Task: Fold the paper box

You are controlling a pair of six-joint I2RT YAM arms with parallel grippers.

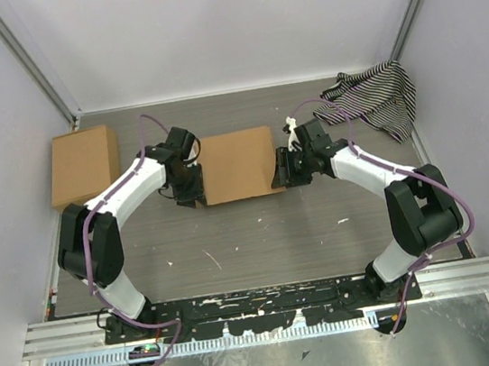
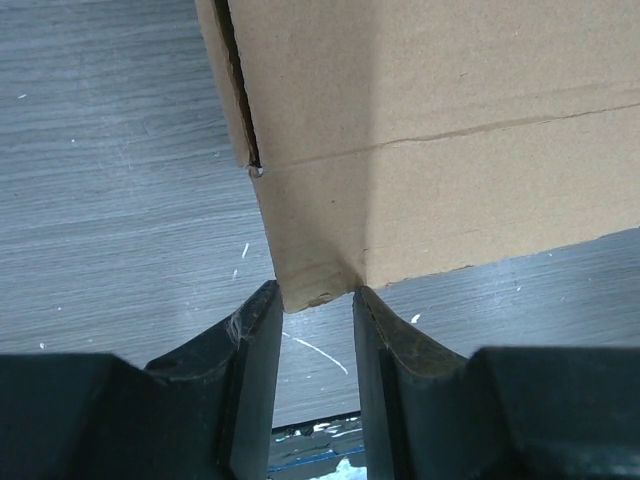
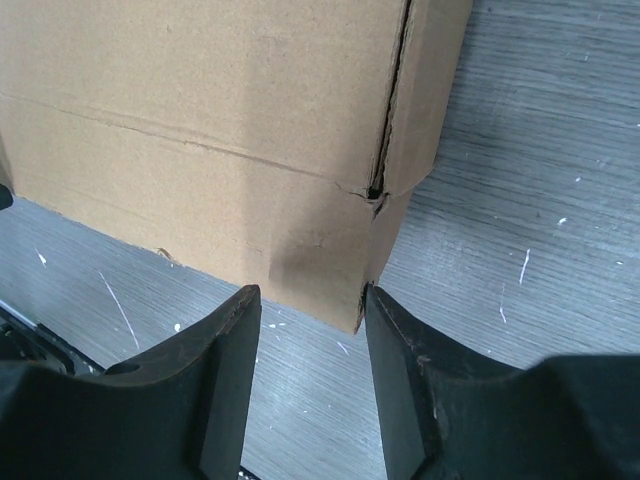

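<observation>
Paper box (image 1: 239,164) is lying flat at mid-table (image 1: 261,235), between the two arms, and from above is showing as a plain brown rectangle with its top face down and closed. Left gripper (image 1: 199,194) is reaching in at the box's near-left corner and right gripper (image 1: 278,178) at its near-right corner. In the left wrist view, the left gripper (image 2: 312,292) is standing about a third open, with the corner of the paper box (image 2: 450,150) sitting right between the fingertips (image 2: 262,310); both pads are looking to be in contact with it, one on each wall. A narrow dark slit is showing where the side wall meets the top face. In the right wrist view, the right gripper (image 3: 311,295) is standing roughly half open and pinching the corner of the paper box (image 3: 200,120), with a similar seam gaping a little just above the corner. How firm either grip is, I cannot tell. A larger ready-formed cardboard box (image 1: 84,163) is sitting well apart at far left, and a striped cloth (image 1: 374,96) is lying crumpled at far right.
</observation>
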